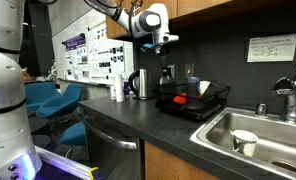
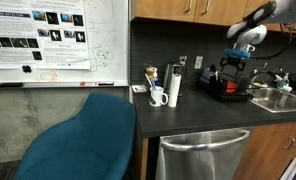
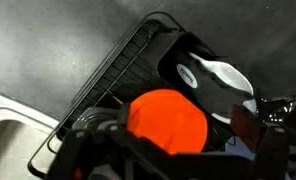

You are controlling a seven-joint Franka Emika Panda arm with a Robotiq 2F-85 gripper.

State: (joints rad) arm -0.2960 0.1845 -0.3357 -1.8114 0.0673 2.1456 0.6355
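Note:
My gripper [image 1: 167, 70] hangs open above a black wire dish rack [image 1: 210, 108] on the dark counter, apart from what is in it. In the wrist view the jaws [image 3: 174, 128] stand wide on either side of a round orange dish [image 3: 168, 118] lying in the rack [image 3: 110, 72], with nothing held. Beside the orange dish rests a black-and-white item [image 3: 214, 78]. In an exterior view the gripper [image 2: 234, 63] is over the same rack [image 2: 234, 90]. The orange dish [image 1: 178, 99] and a blue item [image 1: 191, 86] also show in the rack.
A steel sink [image 1: 271, 124] with a white cup [image 1: 245, 142] and a faucet [image 1: 286, 96] adjoins the rack. A kettle [image 1: 140, 84], a white mug [image 2: 158, 97] and a flask [image 2: 174, 85] stand farther along the counter. A blue chair [image 2: 83, 140] stands by the counter end.

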